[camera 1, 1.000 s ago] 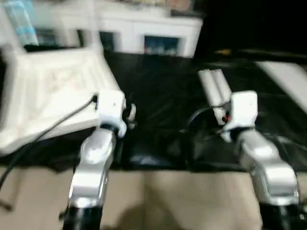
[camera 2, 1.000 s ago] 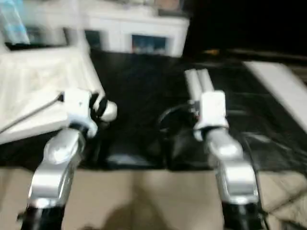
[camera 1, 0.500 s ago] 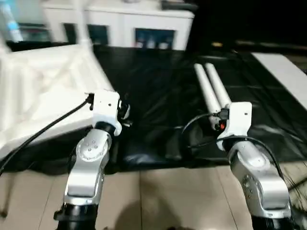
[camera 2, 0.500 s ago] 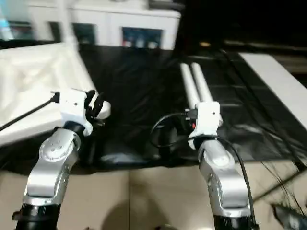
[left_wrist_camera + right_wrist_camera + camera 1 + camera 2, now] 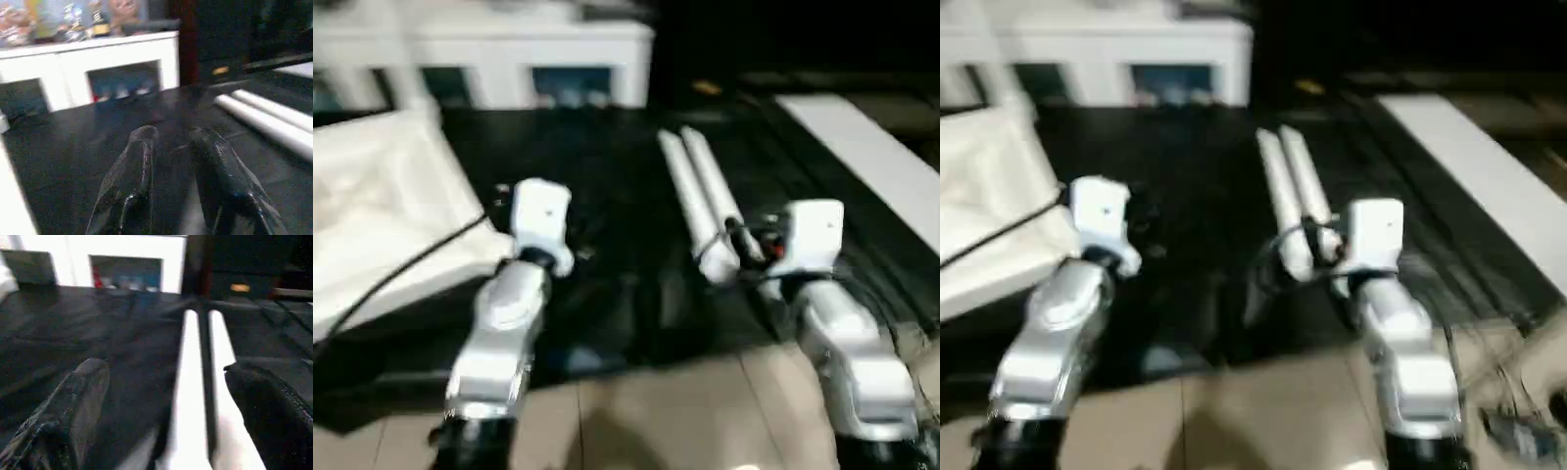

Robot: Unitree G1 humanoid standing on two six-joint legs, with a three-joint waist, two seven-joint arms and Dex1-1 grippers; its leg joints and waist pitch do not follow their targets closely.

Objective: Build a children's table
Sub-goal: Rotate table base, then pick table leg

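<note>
The white tabletop (image 5: 382, 225) lies underside up at the left on a black sheet (image 5: 597, 166). Two white legs (image 5: 690, 191) lie side by side in the middle, running away from me. My right gripper (image 5: 166, 369) hangs open and wide over their near ends, and both legs (image 5: 193, 382) run between its fingers (image 5: 78, 401) without being gripped. My left gripper (image 5: 172, 139) hovers over the bare sheet beside the tabletop's right edge. Its fingers (image 5: 139, 161) stand a little apart with nothing between them. The same two legs (image 5: 274, 122) lie off to its side.
A white cabinet (image 5: 509, 59) with glass doors stands behind the sheet. A long white board (image 5: 862, 147) lies at the far right. Beige floor tiles (image 5: 656, 411) begin at the sheet's near edge. A black cable (image 5: 401, 279) runs from my left wrist across the tabletop.
The whole picture has shifted left and blurred, so the camera has moved. Both arms hold about the same pose. Neither gripper has opened or closed.
</note>
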